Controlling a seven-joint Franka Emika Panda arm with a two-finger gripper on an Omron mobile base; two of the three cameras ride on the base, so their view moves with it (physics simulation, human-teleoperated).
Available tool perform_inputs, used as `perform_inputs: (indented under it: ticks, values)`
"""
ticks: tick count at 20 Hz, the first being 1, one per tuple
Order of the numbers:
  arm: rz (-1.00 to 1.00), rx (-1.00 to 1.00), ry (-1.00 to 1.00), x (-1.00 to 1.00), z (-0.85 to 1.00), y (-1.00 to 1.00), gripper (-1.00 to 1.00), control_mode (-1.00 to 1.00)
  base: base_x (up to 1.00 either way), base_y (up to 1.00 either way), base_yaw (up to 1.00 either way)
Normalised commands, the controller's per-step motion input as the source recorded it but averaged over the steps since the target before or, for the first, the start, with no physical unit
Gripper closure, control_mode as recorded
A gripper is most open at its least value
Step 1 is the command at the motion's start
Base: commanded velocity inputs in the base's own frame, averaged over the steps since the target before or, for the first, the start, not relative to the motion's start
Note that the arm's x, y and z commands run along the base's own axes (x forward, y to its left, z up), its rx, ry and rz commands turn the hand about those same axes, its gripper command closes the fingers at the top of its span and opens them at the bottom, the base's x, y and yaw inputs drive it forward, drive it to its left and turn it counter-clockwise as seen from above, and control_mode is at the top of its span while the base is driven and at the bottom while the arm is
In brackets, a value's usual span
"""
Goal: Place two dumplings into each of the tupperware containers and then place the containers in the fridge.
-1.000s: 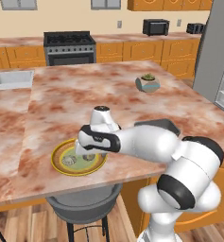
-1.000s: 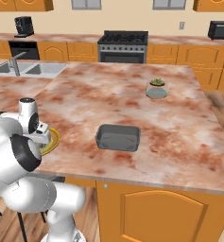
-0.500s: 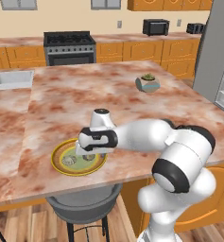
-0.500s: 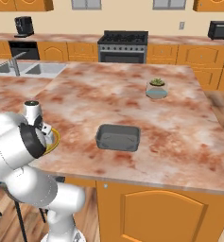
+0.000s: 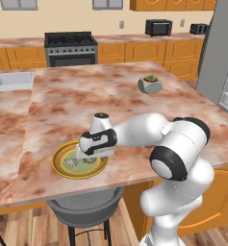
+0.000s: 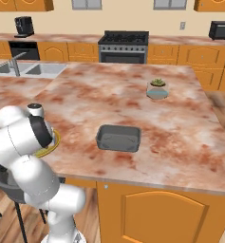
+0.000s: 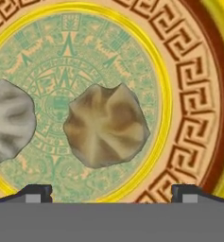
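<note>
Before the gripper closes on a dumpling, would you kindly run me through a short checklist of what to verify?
1. Gripper open: ok.
2. Tan dumpling centred between the fingertips: ok.
3. Second, paler dumpling outside the fingertips' span: ok, it sits off to one side.
4. Fingertips low enough to grasp: cannot tell.
5. Dark grey container on the counter empty and unobstructed: ok.
6. Pale grey container located: cannot tell.

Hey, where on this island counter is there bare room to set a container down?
Bare marble lies between the dark grey rectangular tub and the potted green plant. It is crowded at the yellow-rimmed patterned plate, under the open gripper.
</note>
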Motion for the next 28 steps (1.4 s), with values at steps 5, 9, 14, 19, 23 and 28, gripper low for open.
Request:
perform_inputs:
  ticks: [5, 9, 14, 19, 23, 28]
  values:
    - [0.00, 0.00, 0.00, 0.25, -0.08, 0.09, -1.00, -1.00, 0.00, 0.00, 0.00]
    - [0.00, 0.00, 0.00, 0.26, -0.12, 0.03, -1.00, -1.00, 0.00, 0.00, 0.00]
    - [0.00, 0.00, 0.00, 0.12, -0.16, 0.02, -1.00, -1.00, 0.00, 0.00, 0.00]
    - [0.00, 0.00, 0.01, 0.00, -0.25, 0.00, -1.00, -1.00, 0.00, 0.00, 0.00]
    - [0.00, 0.00, 0.01, 0.00, -0.24, 0.00, 1.00, -1.00, 0.00, 0.00, 0.00]
    - [0.00, 0.00, 0.00, 0.00, 0.04, 0.00, 1.00, -1.00, 0.00, 0.00, 0.00]
